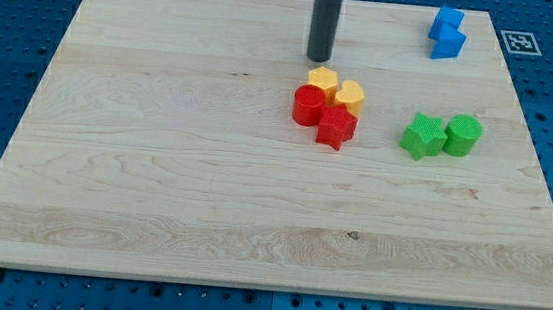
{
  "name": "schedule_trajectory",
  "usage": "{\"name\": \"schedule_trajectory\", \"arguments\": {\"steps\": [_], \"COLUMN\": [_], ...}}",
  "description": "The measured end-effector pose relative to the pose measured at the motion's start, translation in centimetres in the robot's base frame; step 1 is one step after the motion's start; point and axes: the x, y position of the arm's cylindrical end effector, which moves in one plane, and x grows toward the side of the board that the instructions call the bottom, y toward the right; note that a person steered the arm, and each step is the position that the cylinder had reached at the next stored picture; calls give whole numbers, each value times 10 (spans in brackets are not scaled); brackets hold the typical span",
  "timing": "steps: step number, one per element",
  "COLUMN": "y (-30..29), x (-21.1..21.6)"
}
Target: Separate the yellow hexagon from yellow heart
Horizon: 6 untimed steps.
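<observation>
camera view | my tip (pixel 319 57) just above yellow hexagon (pixel 322 80) | touching yellow heart (pixel 350 95)

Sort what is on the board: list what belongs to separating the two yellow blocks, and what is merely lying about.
Part of the job:
yellow hexagon
yellow heart, touching the hexagon
my tip, just above the hexagon in the view

Lying about:
red cylinder and red star, pressed against the yellow pair
green star
green cylinder
two blue blocks

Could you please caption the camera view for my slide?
My tip just above touching yellow hexagon and yellow heart.
</observation>
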Motion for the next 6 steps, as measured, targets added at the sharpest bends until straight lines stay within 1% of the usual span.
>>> {"name": "schedule_trajectory", "arguments": {"steps": [1, 2, 3, 4, 5, 6], "y": [-10, 0, 36, 25, -1, 11], "x": [24, 53, 56, 51, 51, 64]}}
